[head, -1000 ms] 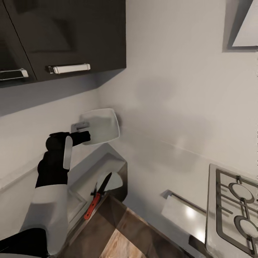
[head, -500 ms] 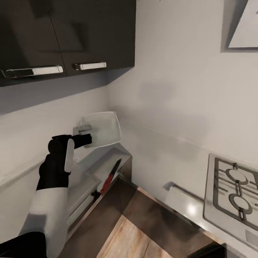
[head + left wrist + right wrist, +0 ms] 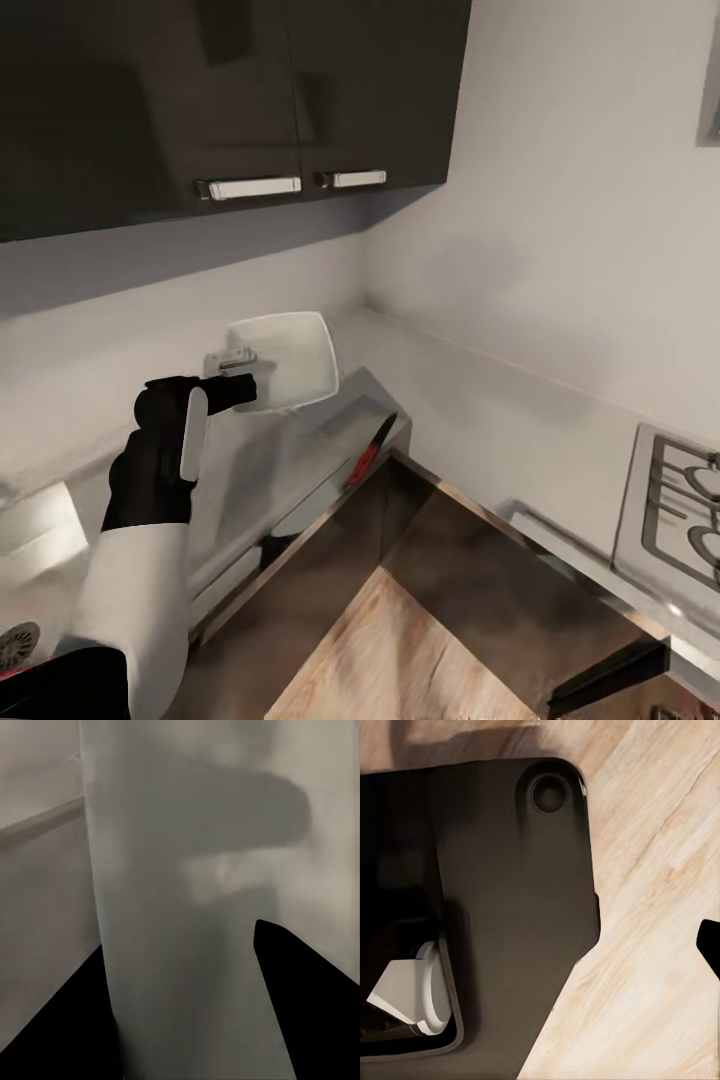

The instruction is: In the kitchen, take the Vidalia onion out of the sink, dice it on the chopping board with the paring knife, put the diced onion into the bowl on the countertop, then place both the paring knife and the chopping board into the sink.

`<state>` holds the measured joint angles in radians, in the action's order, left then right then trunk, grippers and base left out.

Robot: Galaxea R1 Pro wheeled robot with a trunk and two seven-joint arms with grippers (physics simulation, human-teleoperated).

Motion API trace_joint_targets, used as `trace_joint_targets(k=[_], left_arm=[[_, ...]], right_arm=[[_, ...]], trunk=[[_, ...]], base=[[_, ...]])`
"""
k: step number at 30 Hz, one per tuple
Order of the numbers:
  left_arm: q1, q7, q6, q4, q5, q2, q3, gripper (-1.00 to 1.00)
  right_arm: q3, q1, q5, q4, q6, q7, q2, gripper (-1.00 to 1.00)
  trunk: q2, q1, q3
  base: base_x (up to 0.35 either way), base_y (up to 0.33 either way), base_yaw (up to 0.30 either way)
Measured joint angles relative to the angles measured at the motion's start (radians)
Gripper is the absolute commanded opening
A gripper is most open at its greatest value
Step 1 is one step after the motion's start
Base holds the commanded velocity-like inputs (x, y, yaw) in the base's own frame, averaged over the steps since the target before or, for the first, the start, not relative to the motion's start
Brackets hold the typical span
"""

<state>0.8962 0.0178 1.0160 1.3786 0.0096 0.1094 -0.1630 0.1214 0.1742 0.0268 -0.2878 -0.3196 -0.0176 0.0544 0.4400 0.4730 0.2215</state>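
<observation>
My left gripper (image 3: 236, 377) is shut on the rim of the white bowl (image 3: 292, 362), which it holds tilted in the air above the countertop (image 3: 285, 475). In the left wrist view the bowl's pale wall (image 3: 180, 945) runs between the two dark fingers (image 3: 289, 979). The paring knife (image 3: 371, 453), with red handle and dark blade, lies at the countertop's end by the corner. A corner of the sink (image 3: 16, 640) with its round drain shows at the lower left. A sliver of the onion shows below the drain; the chopping board is out of view. One dark tip of the right gripper's fingers (image 3: 710, 943) hangs over the wood floor.
Dark wall cabinets (image 3: 250, 90) with silver handles hang above the counter. A hob (image 3: 680, 500) sits on the counter run at the right. Between the two runs lies wood floor (image 3: 400, 650). The right wrist view looks down on my black base (image 3: 487, 907).
The camera has swung left, so the hob slid toward the right edge and the sink's drain came into view. My left gripper still holds the bowl the same way.
</observation>
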Motion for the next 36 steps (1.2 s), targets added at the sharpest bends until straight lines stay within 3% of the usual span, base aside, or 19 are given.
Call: trace_joint_targets(k=[15, 30, 36], left_arm=[[0.0, 0.0, 0.0, 0.0, 0.0, 0.0, 0.0, -1.0], [-0.001, -0.001, 0.0, 0.002, 0.0, 0.001, 0.002, -1.0], [-0.045, -0.001, 0.0, -0.086, 0.0, 0.001, 0.048, -1.0]], right_arm=[[0.0, 0.0, 0.001, 0.0, 0.0, 0.0, 0.0, 1.0], [0.001, 0.0, 0.0, 0.0, 0.0, 0.0, -0.001, 1.0], [0.001, 0.0, 0.0, 0.0, 0.001, 0.001, -0.001, 1.0]], trunk=[[0.0, 0.0, 0.0], [0.0, 0.0, 0.0], [0.0, -0.001, 0.0]], base=[[-0.34, 0.017, 0.287], [-0.297, 0.17, 0.286], [-0.129, 0.14, 0.104]])
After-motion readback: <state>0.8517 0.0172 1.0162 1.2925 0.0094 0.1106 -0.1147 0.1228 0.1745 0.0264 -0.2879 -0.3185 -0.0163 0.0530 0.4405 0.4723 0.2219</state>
